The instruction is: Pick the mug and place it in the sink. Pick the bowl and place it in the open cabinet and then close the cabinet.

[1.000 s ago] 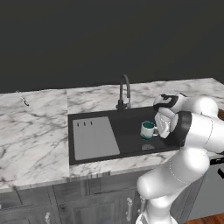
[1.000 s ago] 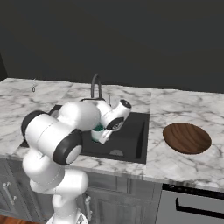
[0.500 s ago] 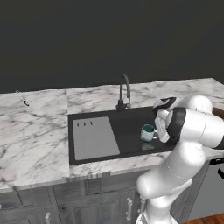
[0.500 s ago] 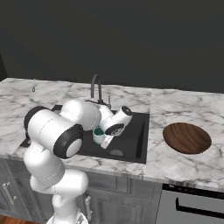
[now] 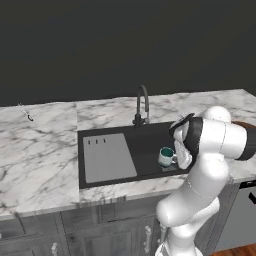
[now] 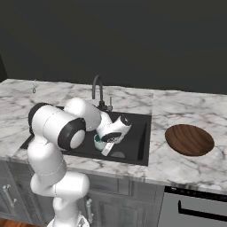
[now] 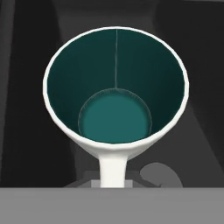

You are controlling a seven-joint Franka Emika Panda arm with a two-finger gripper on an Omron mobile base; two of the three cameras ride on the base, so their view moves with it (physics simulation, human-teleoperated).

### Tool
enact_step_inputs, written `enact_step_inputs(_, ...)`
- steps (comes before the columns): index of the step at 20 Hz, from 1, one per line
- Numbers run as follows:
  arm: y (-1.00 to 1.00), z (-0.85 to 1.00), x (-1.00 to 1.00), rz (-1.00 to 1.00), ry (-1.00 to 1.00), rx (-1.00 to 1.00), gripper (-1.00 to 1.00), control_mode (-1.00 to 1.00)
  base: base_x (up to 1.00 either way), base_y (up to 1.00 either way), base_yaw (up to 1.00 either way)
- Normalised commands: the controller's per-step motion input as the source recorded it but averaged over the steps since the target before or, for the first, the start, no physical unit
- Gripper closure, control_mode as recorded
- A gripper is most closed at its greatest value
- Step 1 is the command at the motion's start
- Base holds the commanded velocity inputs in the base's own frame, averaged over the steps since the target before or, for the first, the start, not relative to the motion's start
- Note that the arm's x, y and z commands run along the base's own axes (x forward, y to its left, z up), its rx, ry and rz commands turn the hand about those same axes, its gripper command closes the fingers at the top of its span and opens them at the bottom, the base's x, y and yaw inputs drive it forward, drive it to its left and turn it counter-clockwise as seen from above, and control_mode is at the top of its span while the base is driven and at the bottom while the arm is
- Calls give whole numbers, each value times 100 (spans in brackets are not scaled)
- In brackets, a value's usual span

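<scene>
Black basin: the large black rectangular sink (image 5: 145,150) sits at frame centre of the left base view, set into a white-grey marble counter (image 5: 40,150).
Mug position: the small white mug with teal inside (image 5: 166,156) is low inside the sink, near the middle of the basin, beside the white arm; whether its base touches the floor cannot be told.
Claw state: the two-finger gripper (image 6: 106,142) is clamped on the mug by its white handle; in the hand view the handle (image 7: 113,168) runs down to the bottom centre.
Basin edges: the right basin wall lies well to the right of the mug, hidden behind the arm in the left base view; the front rim is near, lower in the frame.
Open room: bare black floor lies between the mug and the grey ribbed drainboard panel (image 5: 107,157) at the left of the basin.
Faucet: the dark arched faucet (image 5: 142,106) stands on the rear rim, upper centre, well apart from the mug.
Right base view extra: the wide dark-brown wooden bowl (image 6: 189,139) rests on the counter at frame right, well apart from the sink.
Hand view extra: the mug's teal interior (image 7: 116,120) and its unbroken white rim.
</scene>
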Motion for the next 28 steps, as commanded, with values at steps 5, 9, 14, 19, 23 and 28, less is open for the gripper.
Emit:
enact_step_inputs(5, 0, -4, 45, 0, 4, 0, 100, -100, 0, 0, 0)
enact_step_inputs(9, 0, -17, 46, 0, 2, 0, 100, -100, 0, 0, 0)
enact_step_inputs(14, -3, -29, 26, 0, 0, 0, 100, -100, 0, 0, 0)
enact_step_inputs(19, 0, -45, 15, 0, 0, 0, 100, -100, 0, 0, 0)
enact_step_inputs(23, 0, -36, 21, 0, 3, 1, 100, -100, 0, 0, 0)
enact_step_inputs(28, 0, -26, 39, 0, 2, 0, 100, -100, 0, 0, 0)
